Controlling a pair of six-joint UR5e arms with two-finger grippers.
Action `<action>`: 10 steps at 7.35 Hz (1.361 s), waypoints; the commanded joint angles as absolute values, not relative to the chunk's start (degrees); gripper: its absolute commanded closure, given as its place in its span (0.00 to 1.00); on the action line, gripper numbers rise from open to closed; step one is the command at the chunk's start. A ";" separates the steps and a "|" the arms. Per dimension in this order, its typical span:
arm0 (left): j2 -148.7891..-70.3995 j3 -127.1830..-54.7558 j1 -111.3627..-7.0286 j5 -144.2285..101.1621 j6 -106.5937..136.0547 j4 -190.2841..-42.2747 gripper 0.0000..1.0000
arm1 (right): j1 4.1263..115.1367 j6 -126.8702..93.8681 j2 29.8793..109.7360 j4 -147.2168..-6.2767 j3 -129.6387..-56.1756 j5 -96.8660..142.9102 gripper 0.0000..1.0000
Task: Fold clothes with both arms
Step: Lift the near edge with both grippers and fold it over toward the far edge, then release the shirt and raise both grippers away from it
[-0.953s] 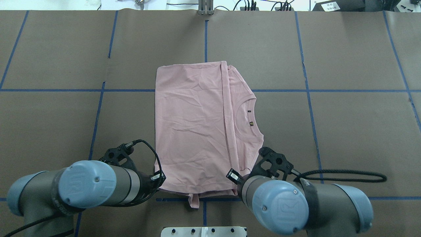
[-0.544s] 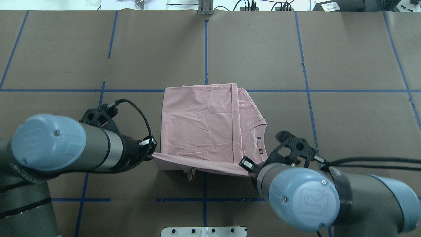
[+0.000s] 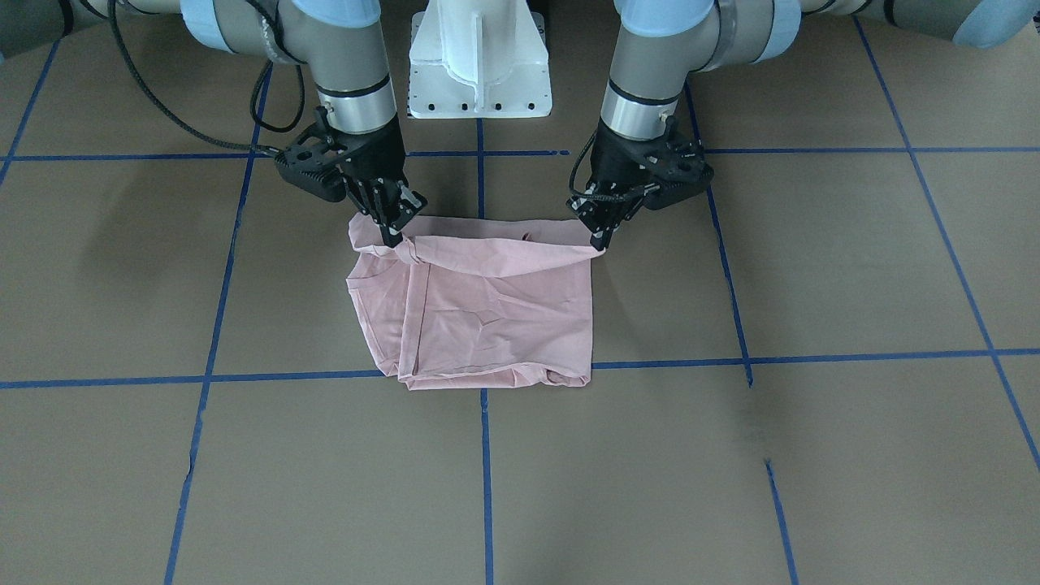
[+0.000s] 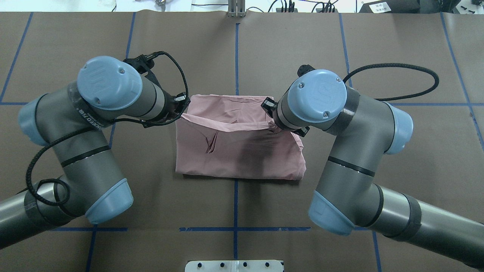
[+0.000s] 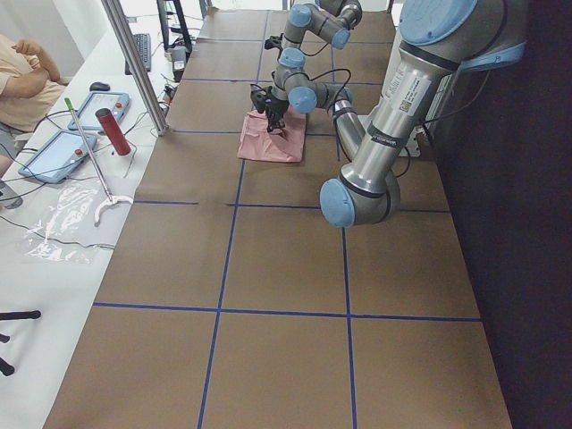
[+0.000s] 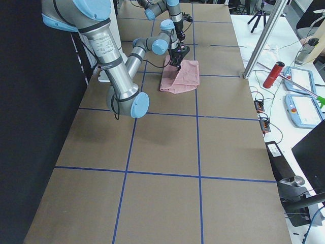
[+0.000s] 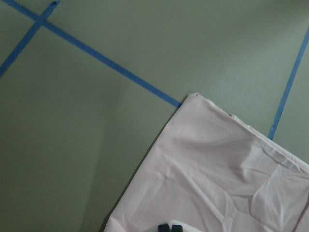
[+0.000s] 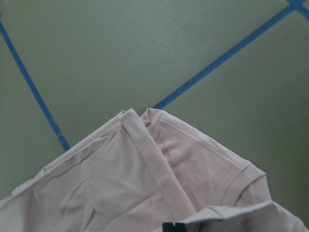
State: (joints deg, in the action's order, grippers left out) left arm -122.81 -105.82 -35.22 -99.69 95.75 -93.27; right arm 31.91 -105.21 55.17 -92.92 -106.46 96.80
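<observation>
The pale pink T-shirt point(image 3: 496, 317) lies half doubled over on the brown table, its print hidden. It also shows in the overhead view point(image 4: 242, 158). My left gripper point(image 3: 600, 237) is shut on one corner of the shirt's lifted edge. My right gripper point(image 3: 392, 236) is shut on the other corner, where the cloth bunches. The edge hangs taut between them, well above the layers lying flat. In the overhead view the wrists cover most of the left gripper point(image 4: 180, 110) and the right gripper point(image 4: 273, 125). Both wrist views show pink cloth point(image 7: 217, 179) point(image 8: 145, 179) below the fingertips.
The white pedestal base point(image 3: 479, 65) stands at the table's near edge, behind the grippers. Blue tape lines point(image 4: 235, 53) grid the brown table cover. A metal post point(image 5: 134, 63) and a side desk with tablets and a red cylinder point(image 5: 113, 130) lie beyond the far edge.
Both grippers have lifted the shirt's near edge and carried it away from the robot, over the rest of the shirt. The shirt has gone from flat to doubled over.
</observation>
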 commanded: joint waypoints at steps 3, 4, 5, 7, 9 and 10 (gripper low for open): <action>-128.38 -89.28 -35.68 -94.07 91.09 -104.74 1.00 | 34.44 -102.48 52.40 -82.33 -91.65 97.65 0.96; -129.02 -82.68 -37.68 -92.39 87.84 -112.94 0.70 | 35.93 -101.52 47.34 -71.65 -77.66 97.39 0.04; -128.68 -78.96 -40.40 -91.50 82.76 -117.38 0.33 | 38.99 -98.82 44.24 -66.24 -70.47 97.64 0.00; -127.45 -79.36 -41.31 -91.49 81.65 -121.72 0.12 | 43.15 -92.03 46.38 -65.75 -71.19 103.68 0.00; -123.86 -83.82 -41.74 -91.93 80.87 -121.90 0.12 | 43.76 -91.50 49.81 -65.92 -74.86 104.06 0.00; -121.49 -86.37 -43.92 -92.80 76.51 -122.17 0.12 | 46.38 -86.27 52.62 -66.27 -77.49 105.72 0.00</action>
